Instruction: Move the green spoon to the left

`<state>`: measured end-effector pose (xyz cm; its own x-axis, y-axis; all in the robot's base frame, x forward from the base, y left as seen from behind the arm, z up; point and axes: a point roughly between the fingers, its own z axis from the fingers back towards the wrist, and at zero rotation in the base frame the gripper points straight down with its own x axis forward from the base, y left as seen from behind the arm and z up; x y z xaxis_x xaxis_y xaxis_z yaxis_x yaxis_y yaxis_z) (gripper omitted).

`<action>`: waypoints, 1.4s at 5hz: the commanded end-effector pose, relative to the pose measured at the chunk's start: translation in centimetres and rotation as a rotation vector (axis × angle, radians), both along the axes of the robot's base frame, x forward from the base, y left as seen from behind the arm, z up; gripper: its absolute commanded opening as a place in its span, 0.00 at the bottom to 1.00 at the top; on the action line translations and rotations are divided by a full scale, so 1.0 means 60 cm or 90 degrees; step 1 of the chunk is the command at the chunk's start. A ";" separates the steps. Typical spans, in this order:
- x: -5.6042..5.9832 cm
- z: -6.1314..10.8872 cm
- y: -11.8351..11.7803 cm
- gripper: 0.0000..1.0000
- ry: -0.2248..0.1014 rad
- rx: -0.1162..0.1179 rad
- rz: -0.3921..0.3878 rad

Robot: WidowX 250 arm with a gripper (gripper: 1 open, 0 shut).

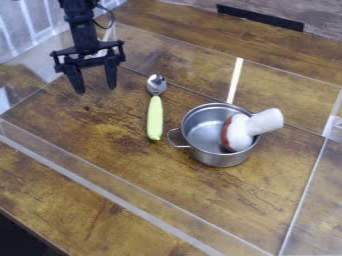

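The green spoon (155,108) lies flat on the wooden table, its yellow-green handle pointing toward me and its round silver bowl at the far end. My black gripper (96,86) hangs above the table to the left of the spoon's bowl, fingers pointing down and spread apart with nothing between them. It does not touch the spoon.
A silver pot (211,133) with a white mushroom-like object (249,125) stands right of the spoon handle. A thin pale strip shows behind the pot. Clear acrylic walls (120,205) border the wooden table (80,140).
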<state>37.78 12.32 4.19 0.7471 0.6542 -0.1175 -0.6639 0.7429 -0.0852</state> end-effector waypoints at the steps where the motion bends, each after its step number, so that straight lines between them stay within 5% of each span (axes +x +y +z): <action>1: 0.008 0.010 -0.022 0.00 -0.022 0.010 0.013; 3: -0.003 0.029 -0.025 0.00 -0.015 0.003 0.055; 6: 0.012 0.050 -0.023 0.00 -0.005 -0.010 0.049; 7: 0.002 0.040 -0.028 1.00 0.004 -0.017 0.063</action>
